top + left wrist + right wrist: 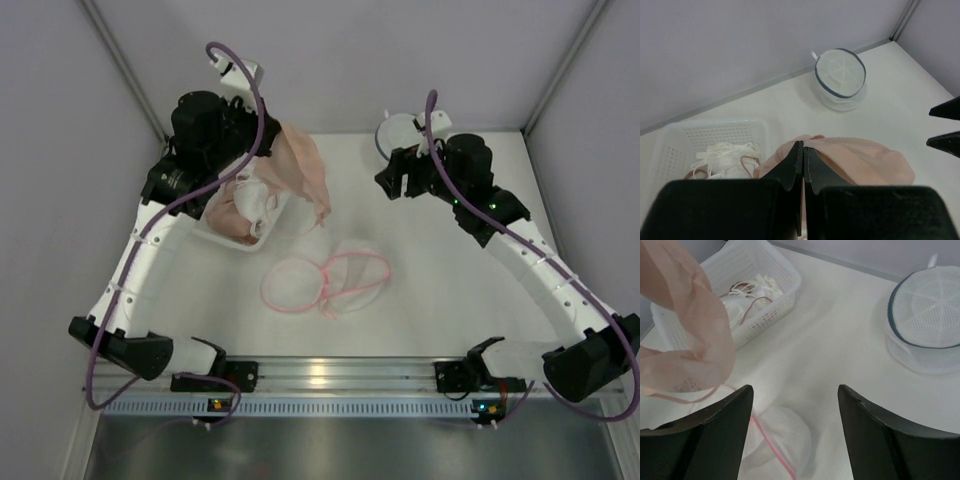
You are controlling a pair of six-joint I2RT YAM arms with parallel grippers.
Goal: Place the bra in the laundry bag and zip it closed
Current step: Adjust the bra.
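Note:
My left gripper (272, 140) is shut on a peach bra (302, 168) and holds it in the air beside the white basket; a strap hangs down. In the left wrist view the closed fingers (804, 150) pinch the peach fabric (865, 162). The bra also hangs at the left of the right wrist view (690, 335). The laundry bag (330, 280), white mesh with a pink zip rim, lies open on the table centre; it also shows in the right wrist view (775, 440). My right gripper (398, 185) is open and empty, hovering right of the bra.
A white perforated basket (222, 232) holding more underwear stands at the left, also in the right wrist view (765, 270). A second round mesh bag with a dark rim (395, 132) stands at the back; it also shows in the left wrist view (841, 75) and the right wrist view (927, 325).

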